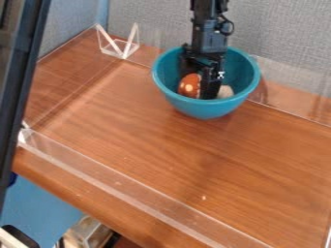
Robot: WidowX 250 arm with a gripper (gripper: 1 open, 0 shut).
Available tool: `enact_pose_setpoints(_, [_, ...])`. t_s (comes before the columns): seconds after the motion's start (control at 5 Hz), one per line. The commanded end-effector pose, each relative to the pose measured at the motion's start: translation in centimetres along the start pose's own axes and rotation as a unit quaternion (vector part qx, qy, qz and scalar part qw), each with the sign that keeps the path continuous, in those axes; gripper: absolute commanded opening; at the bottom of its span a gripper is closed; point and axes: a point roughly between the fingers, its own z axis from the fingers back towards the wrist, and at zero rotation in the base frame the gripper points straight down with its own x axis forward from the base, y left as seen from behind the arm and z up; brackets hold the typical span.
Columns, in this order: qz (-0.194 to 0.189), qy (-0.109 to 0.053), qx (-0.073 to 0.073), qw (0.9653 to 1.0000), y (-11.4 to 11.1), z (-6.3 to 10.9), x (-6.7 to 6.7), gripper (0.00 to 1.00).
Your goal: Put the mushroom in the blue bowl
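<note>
Robot arm: slim black column of blocky segments, ending in a black gripper with two narrow, dark fingers.

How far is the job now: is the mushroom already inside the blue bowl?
Done: the mushroom lies inside the blue bowl, low on its inner wall. In hand: the gripper is open and reaches down into the bowl beside the mushroom, so it appears to be released. Left: only to lift the gripper up and out of the bowl.
</note>
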Motion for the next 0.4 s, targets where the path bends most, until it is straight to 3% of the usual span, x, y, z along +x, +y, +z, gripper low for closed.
enact_pose_setpoints(0.0, [-0.005,-0.041,0.033,0.9986,-0.78,4.15,-0.14,1.00])
enact_pose_setpoints(0.2, [-0.003,-0.042,0.033,0.9986,-0.95,4.36,-0.30,1.00])
